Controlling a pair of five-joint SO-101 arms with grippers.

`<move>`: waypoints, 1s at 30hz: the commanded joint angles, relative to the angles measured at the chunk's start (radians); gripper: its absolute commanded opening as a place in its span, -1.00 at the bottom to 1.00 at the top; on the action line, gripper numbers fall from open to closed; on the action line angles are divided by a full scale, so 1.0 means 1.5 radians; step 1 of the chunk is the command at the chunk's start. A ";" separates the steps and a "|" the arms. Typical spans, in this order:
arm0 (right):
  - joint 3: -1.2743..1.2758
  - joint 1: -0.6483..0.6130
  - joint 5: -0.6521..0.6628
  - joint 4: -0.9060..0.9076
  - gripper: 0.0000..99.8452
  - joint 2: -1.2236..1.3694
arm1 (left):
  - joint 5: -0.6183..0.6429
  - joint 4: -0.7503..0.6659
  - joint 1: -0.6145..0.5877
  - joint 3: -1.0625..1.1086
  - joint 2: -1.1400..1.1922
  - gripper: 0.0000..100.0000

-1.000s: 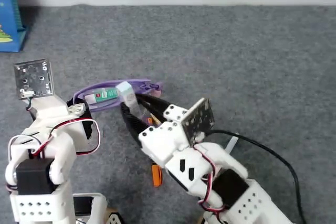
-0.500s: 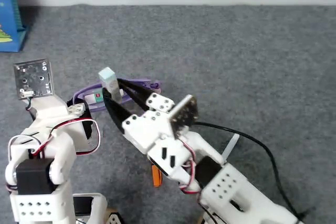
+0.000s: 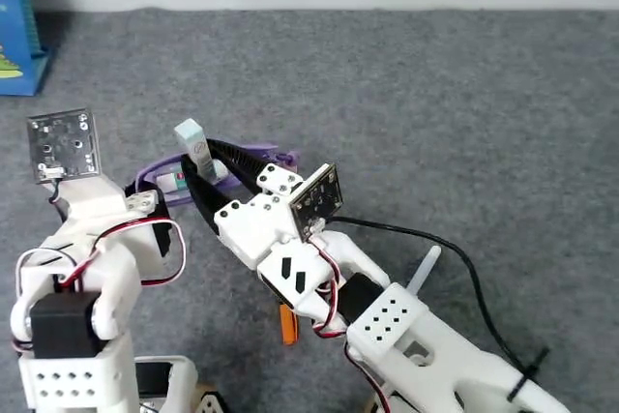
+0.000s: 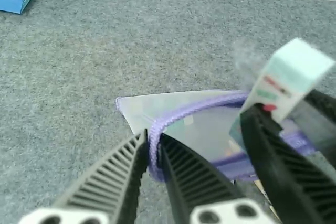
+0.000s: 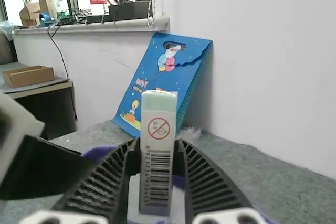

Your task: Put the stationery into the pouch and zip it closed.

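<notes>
A clear pouch (image 3: 256,155) with a purple zip is held up over the grey carpet between the two arms. My left gripper (image 4: 149,142) is shut on the purple zip edge of the pouch (image 4: 194,124) at its near corner. A pale green and white eraser (image 3: 191,145) stands tilted above the pouch's left part, with my right gripper (image 3: 196,163) shut on it. In the right wrist view the eraser (image 5: 157,174) is upright between the black fingers (image 5: 105,182). The left wrist view has the eraser (image 4: 286,74) hanging over the pouch's mouth. Something green and red lies inside the pouch.
An orange pen (image 3: 287,322) lies on the carpet under the right arm, and a white stick-like item (image 3: 426,266) lies beside its cable. A blue paper bag (image 3: 14,36) stands at the far left against the wall.
My right gripper has swung left with the eraser, from over the pouch's middle to above its left part, and the eraser stays at about the same height. The left arm has not moved.
</notes>
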 commanded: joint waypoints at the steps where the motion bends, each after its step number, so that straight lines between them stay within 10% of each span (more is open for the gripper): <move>1: -0.005 0.011 0.009 -0.010 -0.86 0.003 | 0.005 -0.003 -0.006 0.007 0.007 -0.98; 15: -0.006 0.009 0.010 -0.009 -0.59 -0.005 | 0.005 -0.002 -0.006 0.007 0.007 -0.98; 21: -0.007 0.008 0.019 -0.013 -0.99 -0.006 | 0.005 -0.002 -0.006 0.007 0.007 -0.98; 30: 0.015 0.010 0.038 -0.113 -0.99 -0.002 | 0.005 -0.002 -0.006 0.007 0.007 -0.98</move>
